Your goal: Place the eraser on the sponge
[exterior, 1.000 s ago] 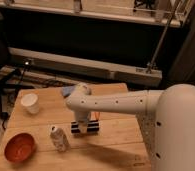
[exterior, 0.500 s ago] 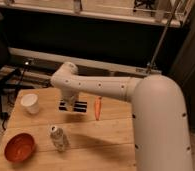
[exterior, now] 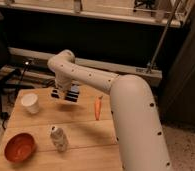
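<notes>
So the gripper hangs over the back-left part of the wooden table, pointing down from the white arm that bends in from the right. Its jaws are closed on the eraser — a dark flat block with pale stripes, held roughly level and sticking out on both sides of the fingers. It's clear of the tabletop, though the view is pretty murky there. The sponge I can't make out at all; the gripper and the eraser cover that bit of the table. The white cup stands just to the left, the carrot lies to the right, partly close against the arm's big white body. Nearer the front there's a small clear bottle and a red bowl — the table's front edge is cut off by the frame.
</notes>
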Available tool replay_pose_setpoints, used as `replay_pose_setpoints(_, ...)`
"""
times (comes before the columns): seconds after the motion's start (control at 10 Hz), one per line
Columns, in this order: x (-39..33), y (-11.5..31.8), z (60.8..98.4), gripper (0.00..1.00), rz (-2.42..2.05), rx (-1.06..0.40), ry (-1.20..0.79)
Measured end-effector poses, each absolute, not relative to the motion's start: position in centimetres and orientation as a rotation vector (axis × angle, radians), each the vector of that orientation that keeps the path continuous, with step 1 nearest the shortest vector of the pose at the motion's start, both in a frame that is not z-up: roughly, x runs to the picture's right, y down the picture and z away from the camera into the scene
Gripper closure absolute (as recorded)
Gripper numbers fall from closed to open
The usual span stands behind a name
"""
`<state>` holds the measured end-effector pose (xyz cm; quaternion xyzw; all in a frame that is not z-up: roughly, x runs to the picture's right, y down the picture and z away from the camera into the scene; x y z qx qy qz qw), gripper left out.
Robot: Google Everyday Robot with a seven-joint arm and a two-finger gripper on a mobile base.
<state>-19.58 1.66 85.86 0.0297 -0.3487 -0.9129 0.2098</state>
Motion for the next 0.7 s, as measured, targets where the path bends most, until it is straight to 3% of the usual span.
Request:
replay_pose_setpoints(0.3, -19.0, -0.2, 87.0, 1.0, -2.493, 0.18, -1.121)
replay_pose_setpoints(0.7, -18.6, -2.7, 89.1, 1.0, -2.562, 0.115, -1.135)
